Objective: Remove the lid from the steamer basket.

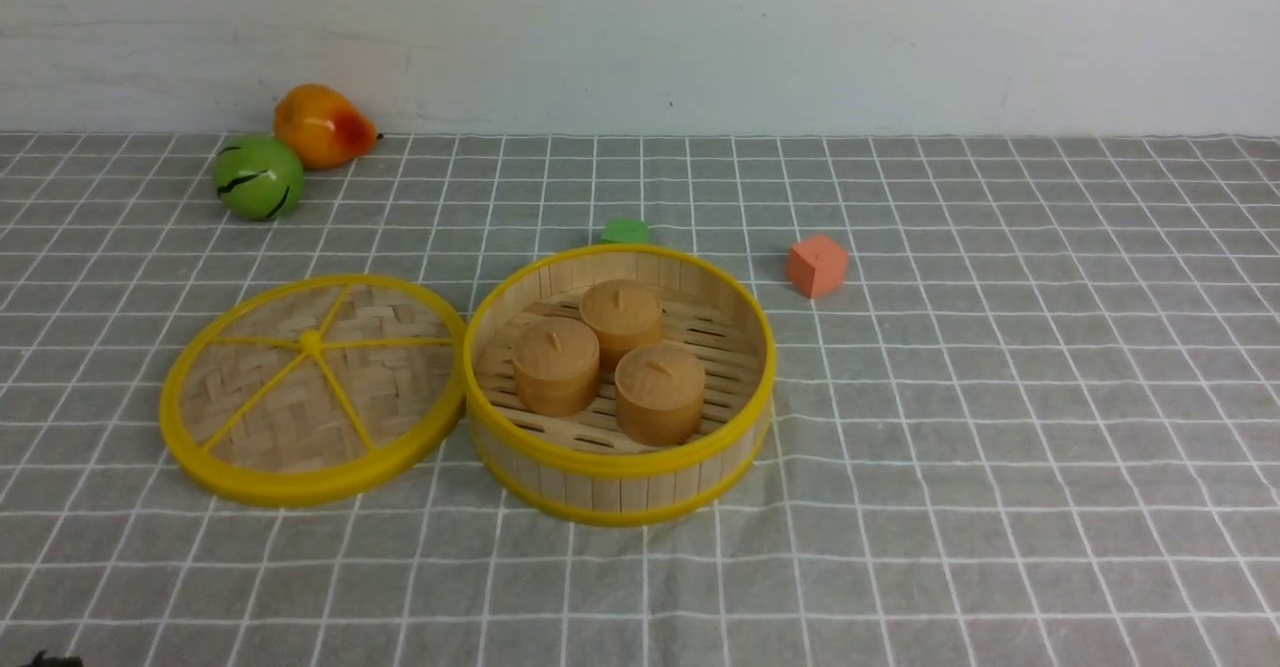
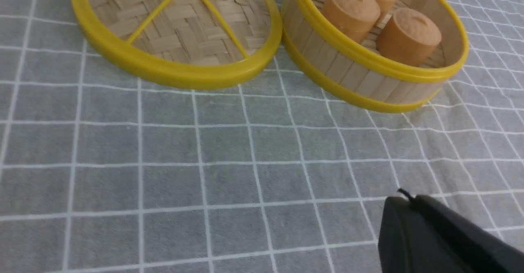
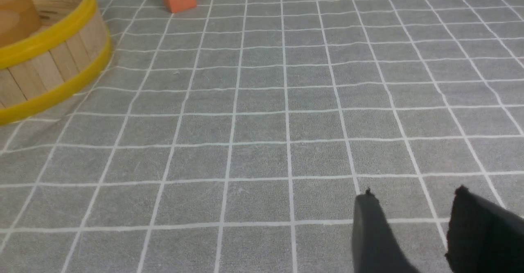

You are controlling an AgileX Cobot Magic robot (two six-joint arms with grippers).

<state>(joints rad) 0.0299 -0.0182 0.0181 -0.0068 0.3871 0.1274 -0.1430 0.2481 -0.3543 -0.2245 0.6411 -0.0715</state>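
Note:
The lid (image 1: 312, 387), a flat woven bamboo disc with yellow rim and spokes, lies on the cloth, touching the left side of the steamer basket (image 1: 620, 467). The basket is uncovered and holds three brown buns (image 1: 610, 359). Both also show in the left wrist view: the lid (image 2: 176, 23) and the basket (image 2: 368, 80). My left gripper (image 2: 405, 201) is shut and empty, low over the cloth in front of them. My right gripper (image 3: 413, 195) is open and empty, over bare cloth to the right of the basket (image 3: 49, 68).
A green round fruit (image 1: 258, 177) and an orange pear-like fruit (image 1: 322, 125) lie at the back left. An orange cube (image 1: 817, 265) sits right of the basket, and a green block (image 1: 625, 232) is just behind it. A white wall backs the table.

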